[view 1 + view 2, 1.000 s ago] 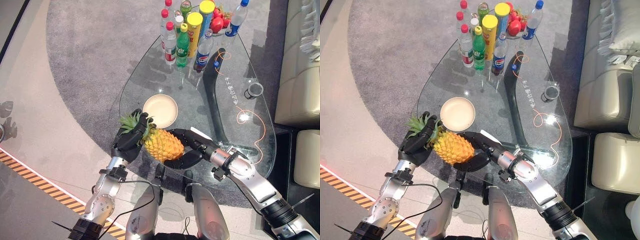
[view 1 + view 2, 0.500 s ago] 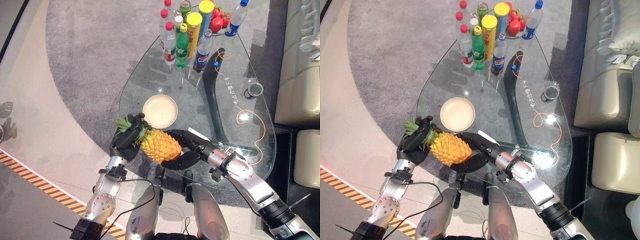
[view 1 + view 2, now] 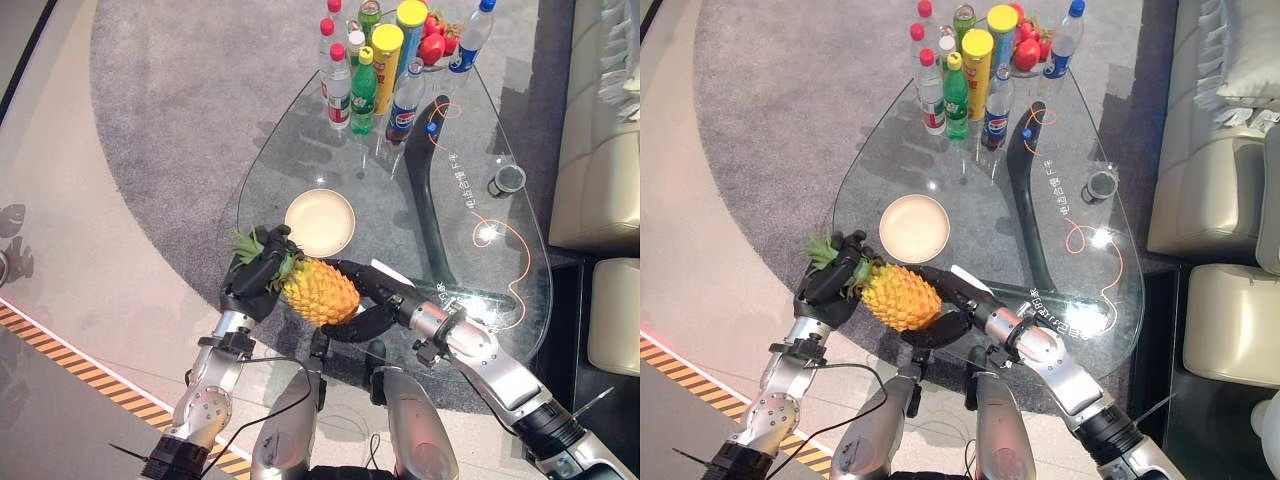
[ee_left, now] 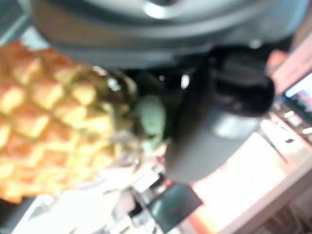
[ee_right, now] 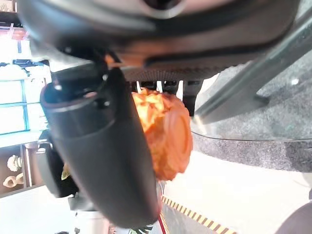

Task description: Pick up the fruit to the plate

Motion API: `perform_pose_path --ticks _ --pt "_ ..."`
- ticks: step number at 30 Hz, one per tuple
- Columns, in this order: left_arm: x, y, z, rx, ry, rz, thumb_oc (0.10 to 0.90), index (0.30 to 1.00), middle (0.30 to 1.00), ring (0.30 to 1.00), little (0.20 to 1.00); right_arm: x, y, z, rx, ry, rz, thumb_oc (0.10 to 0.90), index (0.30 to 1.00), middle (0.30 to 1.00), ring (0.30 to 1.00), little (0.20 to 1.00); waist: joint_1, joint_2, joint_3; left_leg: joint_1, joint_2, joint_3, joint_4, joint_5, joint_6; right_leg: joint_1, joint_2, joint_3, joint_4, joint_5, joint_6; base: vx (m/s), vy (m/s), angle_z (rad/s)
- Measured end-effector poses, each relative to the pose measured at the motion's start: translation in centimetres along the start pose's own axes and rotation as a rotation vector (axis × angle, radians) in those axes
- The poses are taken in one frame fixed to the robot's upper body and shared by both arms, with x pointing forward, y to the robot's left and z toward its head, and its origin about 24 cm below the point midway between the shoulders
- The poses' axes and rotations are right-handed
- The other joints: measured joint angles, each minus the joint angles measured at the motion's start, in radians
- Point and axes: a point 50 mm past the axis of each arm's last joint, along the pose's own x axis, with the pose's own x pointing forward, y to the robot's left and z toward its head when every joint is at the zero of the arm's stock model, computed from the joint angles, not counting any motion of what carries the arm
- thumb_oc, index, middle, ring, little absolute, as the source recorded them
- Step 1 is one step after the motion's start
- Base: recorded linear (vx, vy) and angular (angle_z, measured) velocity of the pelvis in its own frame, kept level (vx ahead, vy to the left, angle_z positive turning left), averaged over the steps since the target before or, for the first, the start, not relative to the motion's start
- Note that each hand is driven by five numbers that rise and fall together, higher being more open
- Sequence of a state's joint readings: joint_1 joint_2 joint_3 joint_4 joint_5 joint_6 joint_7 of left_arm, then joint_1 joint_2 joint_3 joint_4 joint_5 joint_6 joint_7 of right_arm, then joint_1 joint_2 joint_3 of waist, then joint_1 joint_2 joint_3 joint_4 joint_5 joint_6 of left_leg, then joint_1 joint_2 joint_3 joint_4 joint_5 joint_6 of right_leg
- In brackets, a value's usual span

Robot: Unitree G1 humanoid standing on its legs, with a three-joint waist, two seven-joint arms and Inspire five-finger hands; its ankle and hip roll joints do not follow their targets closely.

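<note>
A yellow-orange pineapple [image 3: 318, 291] with a green leafy crown is held between both hands above the near edge of the glass table [image 3: 470, 130]. My left hand [image 3: 254, 279] is curled round the crown end; the fruit's scales [image 4: 48, 126] show close up in the left wrist view. My right hand [image 3: 372, 300] cups the base end, its fingers curled under the fruit [image 5: 165, 136]. A round cream plate [image 3: 320, 222] lies on the glass just beyond the pineapple, with nothing on it.
At the table's far end stand several drink bottles [image 3: 365, 85], two yellow-lidded tubes [image 3: 388, 50] and red fruit [image 3: 436, 45]. A small dark cup [image 3: 508, 180] sits on the right side. A beige sofa [image 3: 600, 150] runs along the right.
Both hands have kept the pineapple in about the same place; the right hand's fingers have opened a little. The plate and bottles have not moved.
</note>
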State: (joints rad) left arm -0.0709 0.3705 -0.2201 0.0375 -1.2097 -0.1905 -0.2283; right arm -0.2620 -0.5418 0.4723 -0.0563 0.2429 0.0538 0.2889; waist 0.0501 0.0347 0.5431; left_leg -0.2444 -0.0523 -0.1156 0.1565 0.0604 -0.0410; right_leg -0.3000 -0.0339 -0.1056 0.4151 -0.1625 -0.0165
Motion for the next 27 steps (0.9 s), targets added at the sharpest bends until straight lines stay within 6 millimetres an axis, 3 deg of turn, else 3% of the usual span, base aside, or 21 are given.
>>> perform_pose_path --ticks 12,27 --pt "0.1 -0.1 0.1 0.026 -0.005 -0.007 0.1 0.3 0.3 0.3 0.2 0.0 0.0 0.0 -0.006 0.002 -0.009 0.8 0.9 0.9 0.9 0.9 0.0 0.0 0.0 0.001 0.002 0.0 0.0 0.0 0.0 0.001 0.0 0.0 -0.001 0.0 0.0 0.0 0.0 0.0" --pt "1.1 -1.1 0.8 0.183 -0.037 -0.074 0.1 0.3 0.3 0.3 0.2 0.1 -0.1 0.0 -0.007 -0.002 -0.081 0.8 0.9 0.9 0.9 0.9 -0.006 0.0 0.0 0.002 0.003 0.001 -0.002 0.0 0.0 0.002 0.0 0.0 0.0 0.0 0.0 0.0 0.0 0.0"
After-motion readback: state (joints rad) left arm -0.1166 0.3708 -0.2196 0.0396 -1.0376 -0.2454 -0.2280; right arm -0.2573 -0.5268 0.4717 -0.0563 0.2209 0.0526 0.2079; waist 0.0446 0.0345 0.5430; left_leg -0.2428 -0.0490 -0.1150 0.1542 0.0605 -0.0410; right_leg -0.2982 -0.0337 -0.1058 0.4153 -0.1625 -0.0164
